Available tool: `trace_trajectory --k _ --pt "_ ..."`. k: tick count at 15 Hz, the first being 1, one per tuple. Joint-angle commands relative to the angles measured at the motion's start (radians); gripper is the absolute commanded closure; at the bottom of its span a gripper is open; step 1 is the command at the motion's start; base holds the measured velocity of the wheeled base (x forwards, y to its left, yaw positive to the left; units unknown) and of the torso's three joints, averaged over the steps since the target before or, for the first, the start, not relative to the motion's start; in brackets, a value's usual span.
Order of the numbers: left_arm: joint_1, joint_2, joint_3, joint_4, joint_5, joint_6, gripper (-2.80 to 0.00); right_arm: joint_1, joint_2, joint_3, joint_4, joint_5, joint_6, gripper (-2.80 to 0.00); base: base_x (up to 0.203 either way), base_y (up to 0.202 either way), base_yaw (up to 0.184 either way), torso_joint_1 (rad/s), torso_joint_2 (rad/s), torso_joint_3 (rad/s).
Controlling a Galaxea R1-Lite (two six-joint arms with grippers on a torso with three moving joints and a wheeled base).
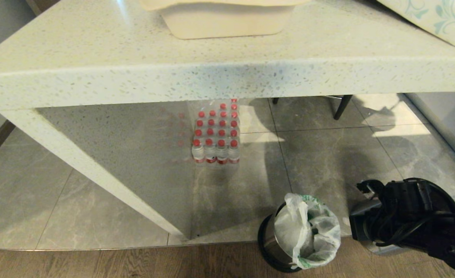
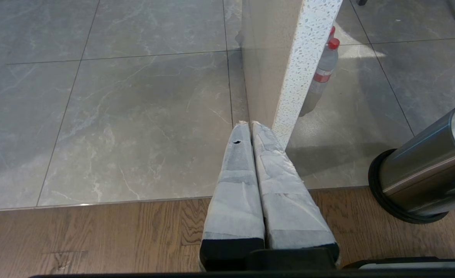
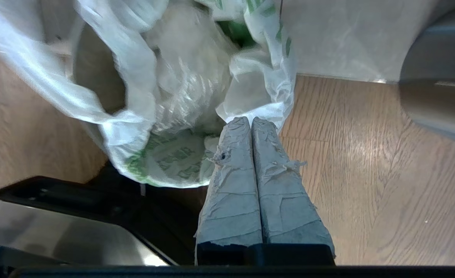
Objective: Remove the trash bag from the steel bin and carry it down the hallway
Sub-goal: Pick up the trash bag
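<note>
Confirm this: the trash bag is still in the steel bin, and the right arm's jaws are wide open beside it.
Wrong on the jaws. The trash bag still sits in the steel bin, but the right gripper has its jaws pressed shut beside the bag, as the right wrist view shows.

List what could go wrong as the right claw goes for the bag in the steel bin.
1. The right claw is shut with nothing between its fingers, right at the trash bag; pushing in shut would shove the thin plastic instead of gripping it.
2. The bag drapes over the rim of the steel bin; lifting it may drag or tip the small bin.
3. The table leg stands close by, so a swinging bag could snag.
</note>
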Motion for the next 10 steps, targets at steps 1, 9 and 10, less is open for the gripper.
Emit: trace_trajectory --k 1,9,10 --pt "0.0 0.0 0.0 0.0 0.0 -0.001 0.0 0.0 0.105 -0.003 -0.046 0.001 -0.002 0.0 0.0 0.0 0.0 0.0 0.0 0.0" --pt "0.0 0.0 0.0 0.0 0.0 -0.001 0.0 -0.011 0.263 -0.008 -0.201 0.001 0.007 -2.8 0.0 0.0 0.0 0.0 0.0 0.0" --pt "0.0 0.0 0.0 0.0 0.0 -0.001 0.0 -0.015 0.277 -0.011 -0.219 0.0 0.005 -2.8 0.0 0.0 0.0 0.0 0.0 0.0"
